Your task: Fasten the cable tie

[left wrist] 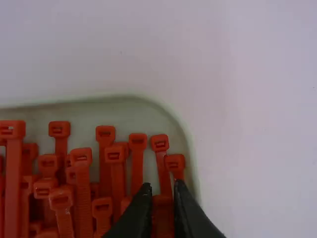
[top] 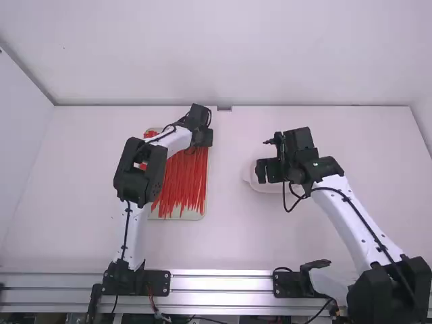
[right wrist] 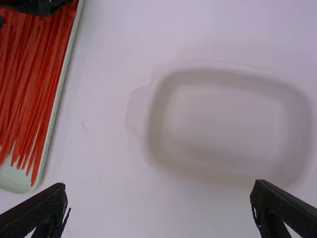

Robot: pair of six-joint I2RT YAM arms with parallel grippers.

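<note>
Table (top: 81, 202): white; it carried a tray on the left side and a dish on the right, well apart.
Tray (top: 196, 217): pale and flat with rounded corners, lying lengthwise away from the arm bases.
Dish (right wrist: 223, 124): a white rounded-rectangle container with a small tab at one end; nothing lay in it.
Cable ties (top: 182, 185): a loose red heap that covered the tray, heads bunched at the far end and tails fanned toward the near end.
Right end effector (right wrist: 157, 206): it hung above the dish with its fingers spread wide and held nothing.
Left end effector (left wrist: 161, 191): it was at the tray's far right corner, fingers drawn together on a strap just below the heads.
Gripped tie (left wrist: 162, 168): the second from the tray's edge, with a gap between it and its neighbour on the left.
Step in hand: judged to be picking one tie out of the heap; no fastening had begun.
Doing it well: lift straight up and slowly, so that the neighbours slide off rather than ride along.
Grip: hold close to the head, which leaves the tail free for the right end effector to take and thread.
Risk: a second strap might be pinched alongside; check this once the tie is above the heap.
</note>
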